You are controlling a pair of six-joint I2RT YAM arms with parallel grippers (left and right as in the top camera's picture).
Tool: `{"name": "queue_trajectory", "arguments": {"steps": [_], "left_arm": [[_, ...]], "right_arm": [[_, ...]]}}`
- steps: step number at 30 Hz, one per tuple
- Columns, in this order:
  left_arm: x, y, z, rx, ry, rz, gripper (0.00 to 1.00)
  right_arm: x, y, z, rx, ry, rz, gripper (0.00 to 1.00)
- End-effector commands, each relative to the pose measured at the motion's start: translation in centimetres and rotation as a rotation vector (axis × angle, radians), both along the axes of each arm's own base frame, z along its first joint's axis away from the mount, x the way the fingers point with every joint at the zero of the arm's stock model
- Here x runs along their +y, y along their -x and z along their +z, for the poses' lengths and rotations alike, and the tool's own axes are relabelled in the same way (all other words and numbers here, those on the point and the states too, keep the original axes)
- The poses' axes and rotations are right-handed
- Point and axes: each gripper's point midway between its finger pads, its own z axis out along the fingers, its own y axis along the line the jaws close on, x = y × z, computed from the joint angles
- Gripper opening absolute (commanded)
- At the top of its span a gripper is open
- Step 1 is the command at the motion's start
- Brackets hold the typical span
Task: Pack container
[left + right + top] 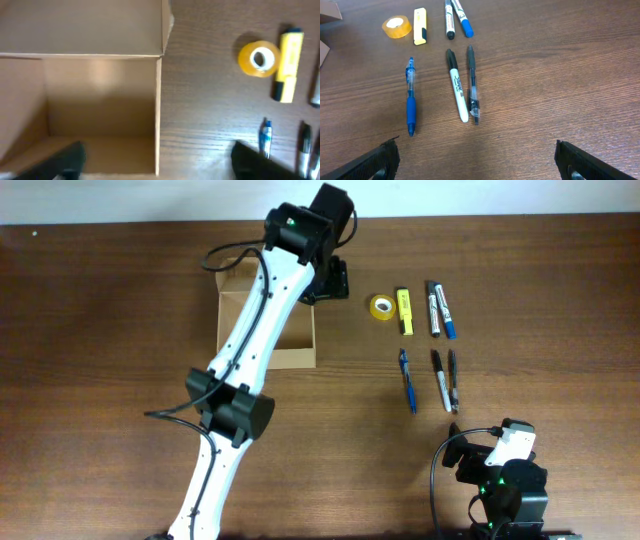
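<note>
On the table (100,380), left half, under the left arm: one box (295,358), tan cardboard, open at the top, with the lid flap (80,25) folded back on the far side. You see no item on the stretch of floor that the left wrist view takes in. From overhead, the arm hides part of the inside.

Handling — judge it light and thin-walled. It is likely stiff along the folds and corners and soft in the middle of each wall, so a hard pinch there may buckle it. Dry board on wood will probably slide at a nudge. Your best hold is the top rim of a side wall near a corner, one finger inside and one outside. For the flap, take its free edge.

Left gripper (157,162): above the box's right wall, fingers (55,162) spread wide, one over the inside and one over bare table, holding nothing.

Right gripper (487,165): near right of the table, jaws fully apart, empty, facing the stock.

Stock, right of the box and well apart from it — tape (381,306) just beside the highlighter (403,311), then a black marker (433,310) and a blue marker (447,313) side by side. The nearer row holds a blue pen (408,380), a white marker (441,380) and a black pen (453,380). All lie flat.

Caution: when you lower an item in, keep off the walls, as a bump may shift the box.
</note>
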Motion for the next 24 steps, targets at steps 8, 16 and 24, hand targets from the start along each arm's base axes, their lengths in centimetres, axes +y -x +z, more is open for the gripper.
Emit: {"name": "queue_trajectory", "arguments": {"steps": [8, 16, 24], "left_arm": [[1.1, 1.3, 9.4, -0.219, 0.002, -0.094, 1.00], [6.1, 6.4, 18.9, -0.394, -0.021, -0.086, 1.00], [16.1, 15.5, 19.9, -0.350, -0.113, 0.084, 1.00]], "right_arm": [[-0.1, 0.0, -0.2, -0.002, -0.007, -0.011, 0.99], [-0.1, 0.0, -0.2, -0.002, -0.007, -0.010, 0.99], [-0.1, 0.0, -0.2, -0.002, -0.007, -0.010, 0.99]]}}
